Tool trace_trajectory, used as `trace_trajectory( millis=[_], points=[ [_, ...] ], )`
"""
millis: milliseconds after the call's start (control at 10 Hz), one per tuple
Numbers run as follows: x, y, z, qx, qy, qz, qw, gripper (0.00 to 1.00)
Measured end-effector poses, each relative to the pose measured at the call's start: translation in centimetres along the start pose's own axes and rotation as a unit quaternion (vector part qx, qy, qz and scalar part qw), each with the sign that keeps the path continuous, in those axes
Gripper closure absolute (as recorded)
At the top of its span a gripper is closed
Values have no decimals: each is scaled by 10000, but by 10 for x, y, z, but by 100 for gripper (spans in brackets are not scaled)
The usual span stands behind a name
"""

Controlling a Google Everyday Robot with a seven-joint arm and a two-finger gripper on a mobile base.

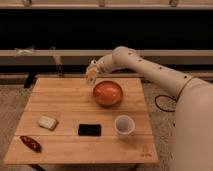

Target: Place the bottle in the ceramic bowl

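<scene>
The ceramic bowl is round and orange-red and stands on the wooden table, right of the middle near the far edge. My gripper hangs just above and left of the bowl's far-left rim, with the arm reaching in from the right. It is shut on the bottle, which shows as a small pale slim thing held off the table. The bottle's cap is hidden in the gripper.
A white cup stands in front of the bowl. A flat black object lies left of the cup. A pale block and a red object lie at the front left. A dark wall with rails runs behind the table.
</scene>
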Motion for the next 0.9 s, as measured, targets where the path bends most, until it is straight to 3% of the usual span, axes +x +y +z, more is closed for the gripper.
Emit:
trace_trajectory(
  millis=[100,400,600,900],
  points=[
    [7,-6,-12,160,100,102,9998,100],
    [16,-6,-26,386,292,172,9987,100],
    [22,-5,-29,463,465,197,9976,100],
    [35,0,-31,569,919,221,9939,100]
  ],
)
